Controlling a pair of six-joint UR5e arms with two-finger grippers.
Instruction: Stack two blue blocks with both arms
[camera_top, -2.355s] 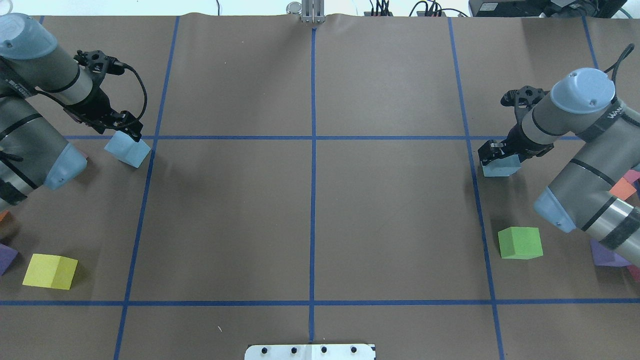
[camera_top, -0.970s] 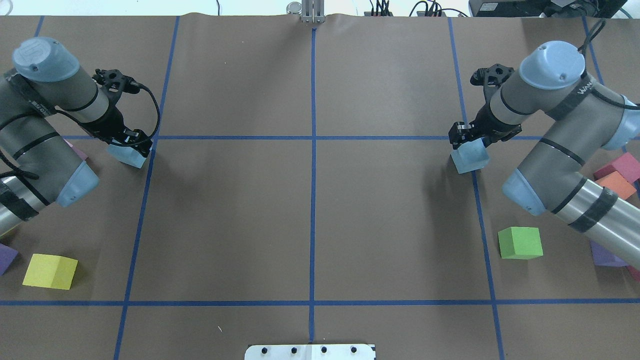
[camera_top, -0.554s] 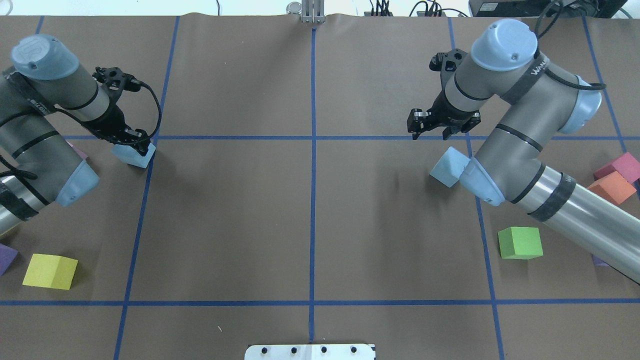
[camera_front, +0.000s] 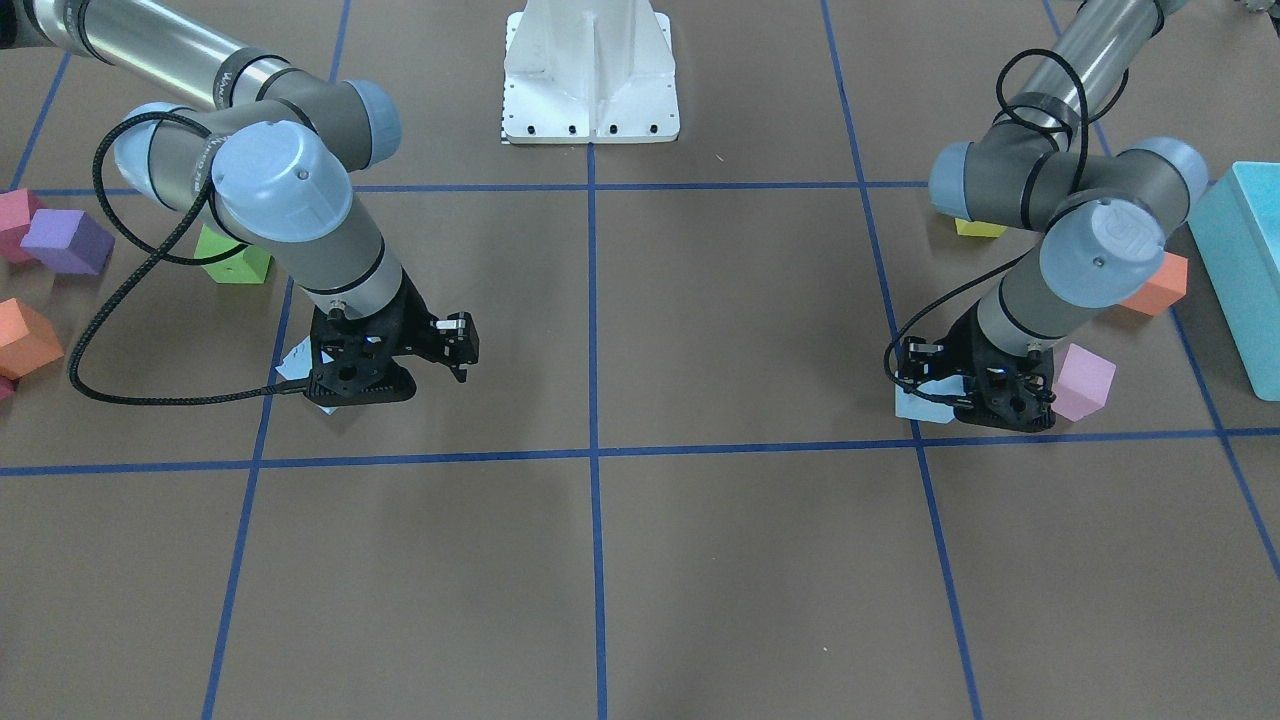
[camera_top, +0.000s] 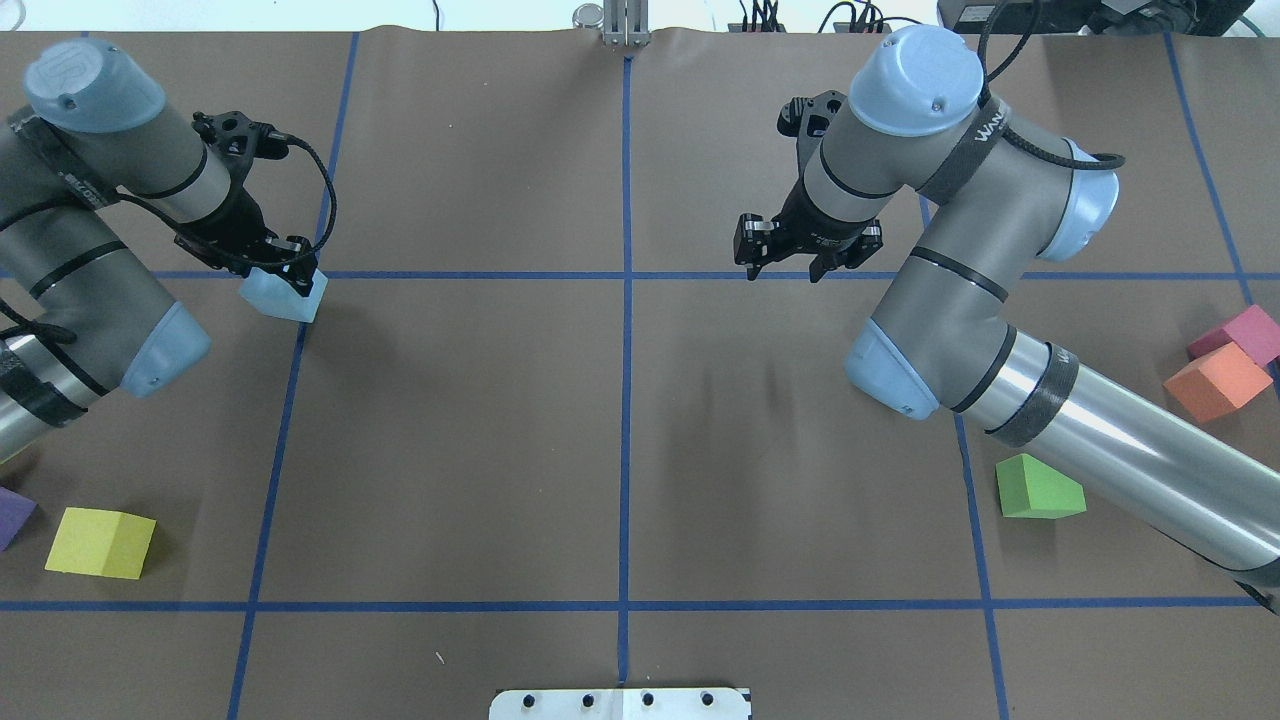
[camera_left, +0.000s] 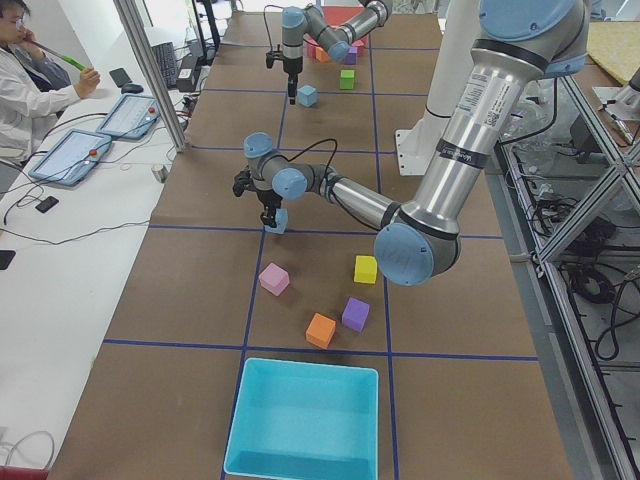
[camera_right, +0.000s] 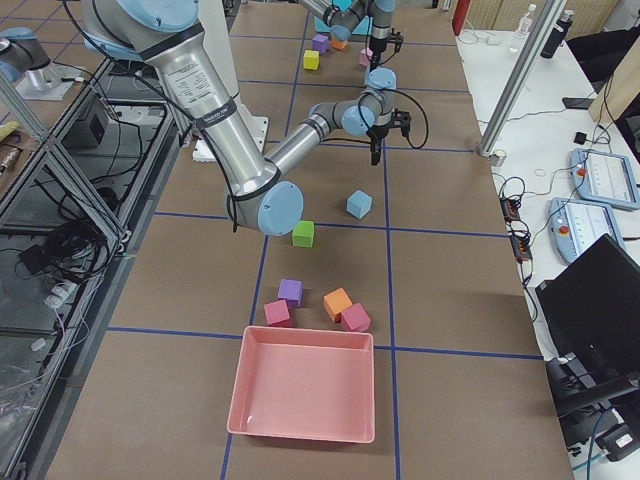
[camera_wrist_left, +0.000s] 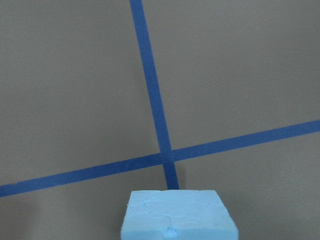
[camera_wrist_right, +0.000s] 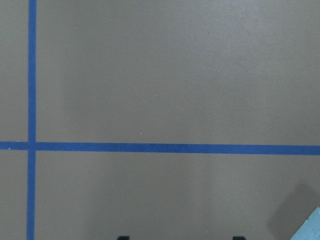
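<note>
So far no stack exists, and the two cubes sit well apart on opposite sides of the tabletop. At the left of the overhead view the left gripper has its jaws pinching the first blue block, just below a crossing of the blue tape lines. The left wrist view shows that block at the bottom centre of the frame, though I cannot tell whether it is lifted clear of the paper. The right gripper, right of centre in the overhead view, has its jaws spread with nothing between them. The second blue block lies loose on the tabletop, apart from that gripper. In the overhead view the elbow of the right arm hides it, and only its corner shows at the lower right of the right wrist view. By my reading, one grasp is made; bringing the two blocks to one spot and setting one squarely on the other is all yet to do.
</note>
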